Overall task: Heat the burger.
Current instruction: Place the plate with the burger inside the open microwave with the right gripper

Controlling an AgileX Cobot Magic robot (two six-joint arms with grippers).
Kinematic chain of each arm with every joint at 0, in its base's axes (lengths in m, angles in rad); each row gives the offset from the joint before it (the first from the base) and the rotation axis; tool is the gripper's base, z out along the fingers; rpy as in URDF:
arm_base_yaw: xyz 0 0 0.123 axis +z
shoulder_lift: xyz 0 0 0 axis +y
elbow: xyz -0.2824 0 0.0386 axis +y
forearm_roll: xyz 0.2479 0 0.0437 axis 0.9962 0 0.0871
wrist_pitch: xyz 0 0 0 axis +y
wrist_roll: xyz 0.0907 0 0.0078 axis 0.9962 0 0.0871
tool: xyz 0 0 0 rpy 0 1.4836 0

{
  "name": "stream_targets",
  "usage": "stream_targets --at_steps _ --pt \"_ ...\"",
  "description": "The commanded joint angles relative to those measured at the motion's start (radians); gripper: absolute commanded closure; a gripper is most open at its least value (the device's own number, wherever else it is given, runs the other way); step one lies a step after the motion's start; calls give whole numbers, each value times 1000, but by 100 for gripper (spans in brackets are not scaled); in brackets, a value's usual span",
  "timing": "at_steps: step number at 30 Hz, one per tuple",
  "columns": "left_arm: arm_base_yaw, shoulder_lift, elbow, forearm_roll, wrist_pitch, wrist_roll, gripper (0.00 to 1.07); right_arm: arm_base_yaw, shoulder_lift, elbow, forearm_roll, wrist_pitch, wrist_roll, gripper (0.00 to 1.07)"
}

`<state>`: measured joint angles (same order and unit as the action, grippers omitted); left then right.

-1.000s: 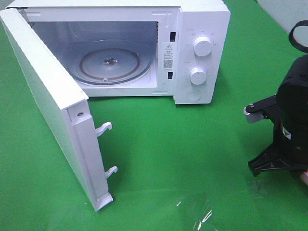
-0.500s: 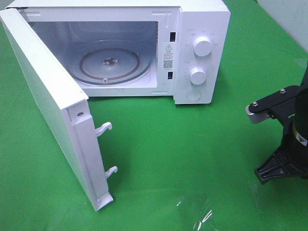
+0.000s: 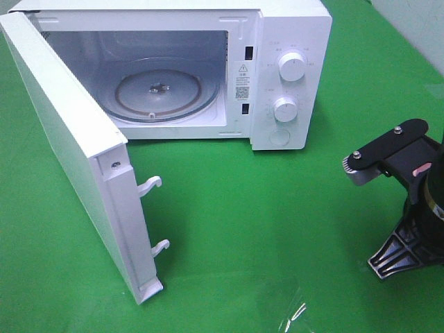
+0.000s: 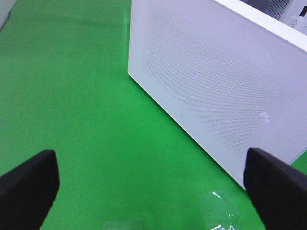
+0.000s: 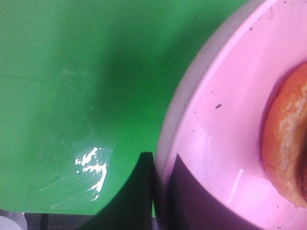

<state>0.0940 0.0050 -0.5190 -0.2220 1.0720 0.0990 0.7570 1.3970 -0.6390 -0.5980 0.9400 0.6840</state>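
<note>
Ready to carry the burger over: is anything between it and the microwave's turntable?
Nothing visible. The microwave door stands wide open, the glass turntable is bare, and the burger sits on the pink plate gripped by the right end effector.

I can read no whole word from here. The white box-shaped microwave oven (image 3: 298, 21) carries a small white sticker (image 3: 241, 80) on its front frame, beside the control panel. It shows a warning triangle, tiny print and a QR code. Faint marks ring the upper round white knob (image 3: 291, 67) and the lower round white knob (image 3: 285, 109), all illegible.
</note>
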Motion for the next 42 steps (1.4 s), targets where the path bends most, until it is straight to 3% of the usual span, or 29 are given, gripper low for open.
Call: stream_targets --at_steps 1,22,42 --pt "3 -1 3 -7 -8 -1 10 51 -25 5 -54 54 5 107" --pt "3 -1 3 -7 -8 -1 10 320 -55 5 -55 121 8 107" --pt "3 -1 3 -7 -8 -1 10 334 -55 4 -190 61 -190 107"
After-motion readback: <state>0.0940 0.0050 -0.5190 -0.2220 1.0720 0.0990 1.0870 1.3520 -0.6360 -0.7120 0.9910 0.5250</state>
